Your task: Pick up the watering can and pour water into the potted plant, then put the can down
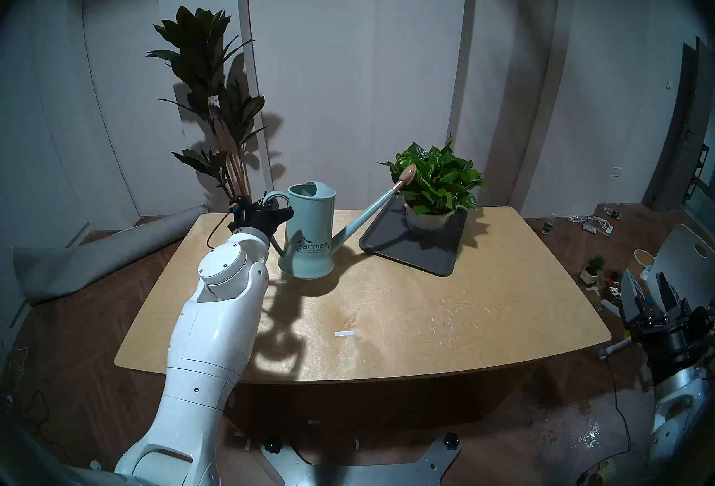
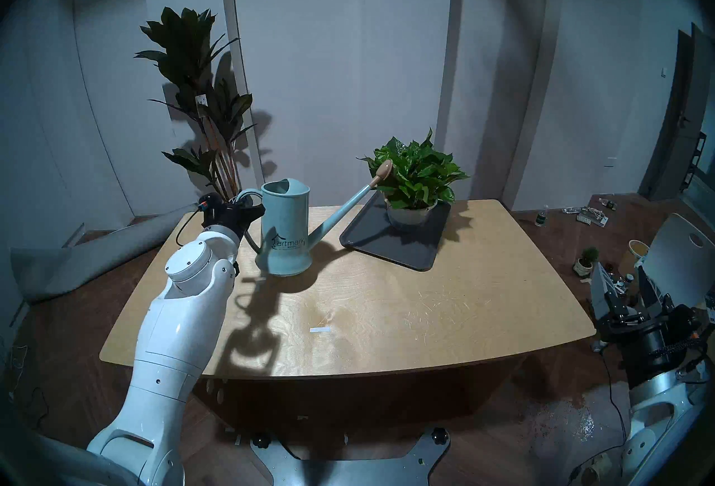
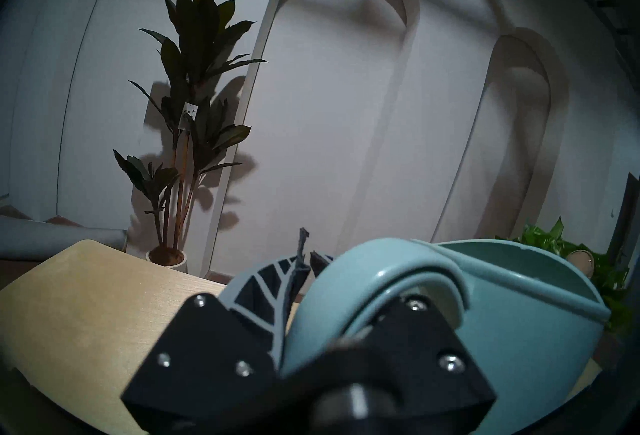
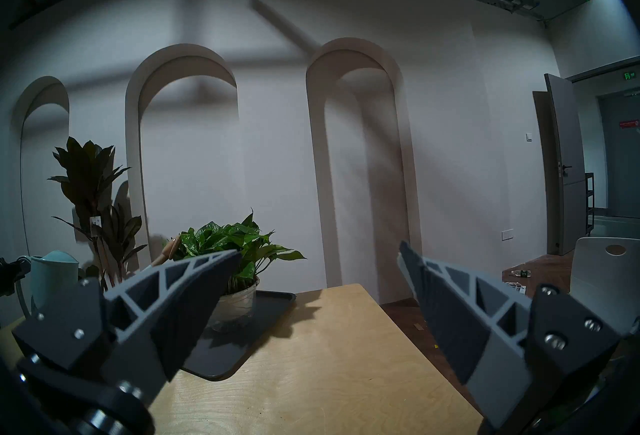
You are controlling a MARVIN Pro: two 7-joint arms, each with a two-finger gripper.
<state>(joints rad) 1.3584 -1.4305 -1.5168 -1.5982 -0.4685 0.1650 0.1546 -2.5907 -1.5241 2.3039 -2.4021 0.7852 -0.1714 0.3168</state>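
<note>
The left end effector (image 1: pixel 279 207) is clamped on the loop handle of the watering can (image 1: pixel 308 235), which stands upright near the worktop (image 1: pixel 387 311) far-left corner, so lifting, pouring into the potted plant (image 1: pixel 435 183) near the far edge and set-down apparently remain; the right end effector (image 1: pixel 644 286) waits, fingers apart, off the right edge.

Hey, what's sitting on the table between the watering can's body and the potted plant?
Only the watering can's own spout crosses that gap, over bare table and the near corner of the dark tray under the potted plant. Both head views show it.

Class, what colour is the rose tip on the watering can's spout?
Tan, on the watering can; clearest in the head stereo left view.
</note>
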